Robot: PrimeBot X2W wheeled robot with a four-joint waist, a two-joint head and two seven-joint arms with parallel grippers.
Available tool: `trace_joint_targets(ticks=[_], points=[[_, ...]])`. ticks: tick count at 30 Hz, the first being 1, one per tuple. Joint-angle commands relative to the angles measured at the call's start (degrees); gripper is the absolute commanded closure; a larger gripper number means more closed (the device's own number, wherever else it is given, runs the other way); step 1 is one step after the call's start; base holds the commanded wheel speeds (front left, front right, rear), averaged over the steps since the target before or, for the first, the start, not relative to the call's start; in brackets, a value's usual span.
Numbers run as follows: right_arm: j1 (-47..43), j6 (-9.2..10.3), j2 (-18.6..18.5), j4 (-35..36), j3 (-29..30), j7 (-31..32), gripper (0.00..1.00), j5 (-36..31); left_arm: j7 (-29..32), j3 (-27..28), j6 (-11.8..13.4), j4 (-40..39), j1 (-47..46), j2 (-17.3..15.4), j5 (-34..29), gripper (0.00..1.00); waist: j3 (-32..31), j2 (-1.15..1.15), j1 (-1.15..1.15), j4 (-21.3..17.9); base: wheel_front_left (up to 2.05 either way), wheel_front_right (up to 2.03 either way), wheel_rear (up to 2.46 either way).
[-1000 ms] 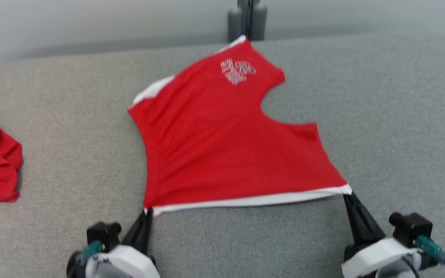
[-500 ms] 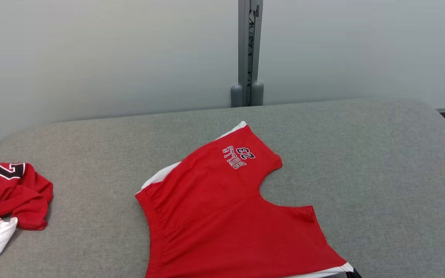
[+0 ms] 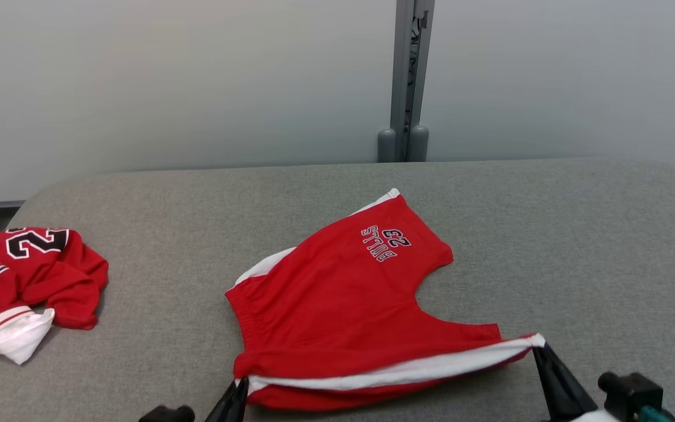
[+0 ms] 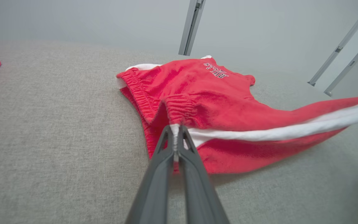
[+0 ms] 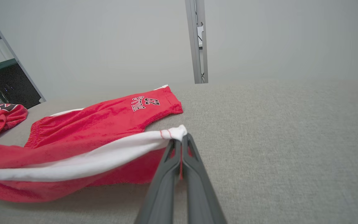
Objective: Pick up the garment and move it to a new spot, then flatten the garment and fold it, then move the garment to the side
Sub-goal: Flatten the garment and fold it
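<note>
Shorts (image 3: 337,299), red with a white side stripe, were pinched at both near corners. Left gripper (image 4: 175,130) was clamped on the waistband end of the stripe, right gripper (image 5: 180,141) on the hem end. That edge hung taut between them above the grey table (image 3: 578,234), and the rest lay flat beyond the fingertips. Crumpled red jersey (image 3: 33,275) sat well off the left gripper's outer side.
</note>
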State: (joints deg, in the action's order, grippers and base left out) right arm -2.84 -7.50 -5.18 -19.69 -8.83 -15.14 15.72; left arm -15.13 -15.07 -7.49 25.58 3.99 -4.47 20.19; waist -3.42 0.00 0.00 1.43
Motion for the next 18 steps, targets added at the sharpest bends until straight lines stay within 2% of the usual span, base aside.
trace_joint_targets(ticks=[1, 6, 10, 18], points=[[1.91, 0.02, -0.37, -0.77, 0.42, 0.00, 1.00, -0.43, -0.01, -0.24, 0.05, -0.69, -1.85, -0.19, 0.39, 1.00, 1.30, 0.00, 0.00, 1.23, 0.00, 0.00, 0.00], [11.79, 0.02, -1.23, -4.58, 0.10, 0.01, 1.00, -1.88, 0.00, -1.80, 0.05, -0.03, -7.62, -0.05, 1.09, 1.00, 4.29, 0.00, 0.00, 3.70, 0.00, 0.00, 0.00], [20.85, 0.02, -2.85, -7.66, -1.17, 0.00, 1.00, -4.50, -0.01, -2.69, 0.05, 1.65, -13.88, 0.17, 1.61, 1.00, 9.06, 0.00, 0.00, 5.58, 0.00, 0.00, 0.00], [35.24, 0.02, -4.58, -15.33, -0.90, 0.00, 1.00, -7.24, -0.01, 0.14, 0.05, 5.70, -23.44, 1.20, 0.98, 1.00, 16.54, 0.00, 0.00, 8.76, 0.00, 0.00, 0.00]])
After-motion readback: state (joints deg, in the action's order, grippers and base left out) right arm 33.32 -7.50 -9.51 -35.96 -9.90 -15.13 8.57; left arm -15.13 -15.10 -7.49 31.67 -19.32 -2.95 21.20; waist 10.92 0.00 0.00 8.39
